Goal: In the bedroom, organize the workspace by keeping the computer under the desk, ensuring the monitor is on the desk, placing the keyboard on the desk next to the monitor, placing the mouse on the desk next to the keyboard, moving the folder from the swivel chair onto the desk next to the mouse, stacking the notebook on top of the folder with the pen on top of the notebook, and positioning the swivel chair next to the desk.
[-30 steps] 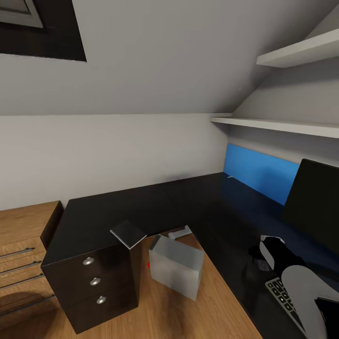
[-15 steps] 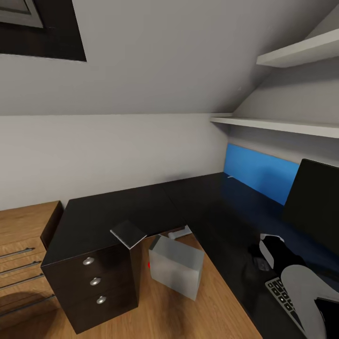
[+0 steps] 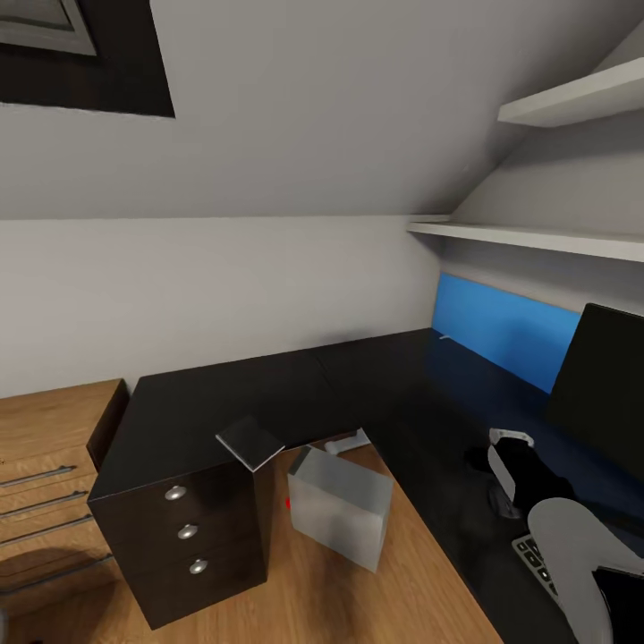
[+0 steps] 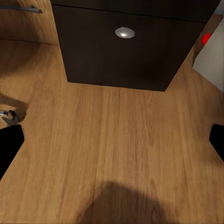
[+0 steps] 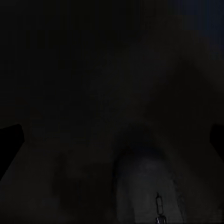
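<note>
Hovering right gripper [image 3: 501,440] over desk [image 3: 268,394] front edge near mouse [image 5: 149,186] | fingers spread, empty | keyboard [image 3: 537,559] beside monitor [image 3: 599,376] | computer [image 3: 340,505] on floor at desk's inner corner.

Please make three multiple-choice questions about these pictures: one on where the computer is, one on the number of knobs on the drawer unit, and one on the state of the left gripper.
1. Where is the computer?
A. On the desk
B. On the wooden floor beside the drawer unit
C. On a shelf

2. How many round knobs show on the drawer unit in the head view?
A. One
B. Three
C. Five

3. How is the left gripper?
A. Open, holding nothing
B. Shut on a pen
C. Shut on a folder

Answers: 1 B, the grey case stands on the floor; 2 B, three silver knobs in a column; 3 A, its fingertips sit far apart over bare floor.
</note>
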### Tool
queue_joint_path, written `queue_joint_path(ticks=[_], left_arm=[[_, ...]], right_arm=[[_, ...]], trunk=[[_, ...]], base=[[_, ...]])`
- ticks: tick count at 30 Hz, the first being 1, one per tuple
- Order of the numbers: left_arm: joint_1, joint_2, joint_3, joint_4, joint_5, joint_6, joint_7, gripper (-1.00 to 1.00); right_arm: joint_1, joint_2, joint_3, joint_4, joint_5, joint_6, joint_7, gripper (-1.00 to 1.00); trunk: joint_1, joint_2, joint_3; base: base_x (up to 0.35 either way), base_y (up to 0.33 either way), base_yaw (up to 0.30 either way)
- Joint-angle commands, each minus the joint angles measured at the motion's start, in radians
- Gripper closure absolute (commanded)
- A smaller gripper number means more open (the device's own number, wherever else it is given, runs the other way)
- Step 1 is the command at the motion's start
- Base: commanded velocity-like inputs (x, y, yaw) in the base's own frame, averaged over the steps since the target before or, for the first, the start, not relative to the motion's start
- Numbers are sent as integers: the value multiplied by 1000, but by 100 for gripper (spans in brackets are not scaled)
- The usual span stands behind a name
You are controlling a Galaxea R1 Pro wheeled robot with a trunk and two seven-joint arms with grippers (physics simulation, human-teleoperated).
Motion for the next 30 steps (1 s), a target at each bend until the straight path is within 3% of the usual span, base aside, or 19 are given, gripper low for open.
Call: queue_joint_path(ticks=[1, 9, 21, 30], left_arm=[[-1, -1, 7, 1, -2, -2, -4, -100], [-1, -1, 7, 1, -2, -2, -4, -100], [-1, -1, 6, 1, -2, -2, -5, -100], [-1, 0, 7, 2, -2, -1, -5, -100]], right_arm=[[0, 4, -2, -2, 2, -2, -1, -100], [0, 33, -2, 4, 6, -124, -3, -100], [4, 57, -1, 15, 6, -155, -2, -100], [7, 67, -2, 31, 6, -270, -6, -100]], trunk=[[0, -1, -1], [0, -1, -1], [0, -1, -1], [0, -1, -3]], base=[[0, 0, 211], [0, 0, 244], [0, 0, 256], [0, 0, 256]])
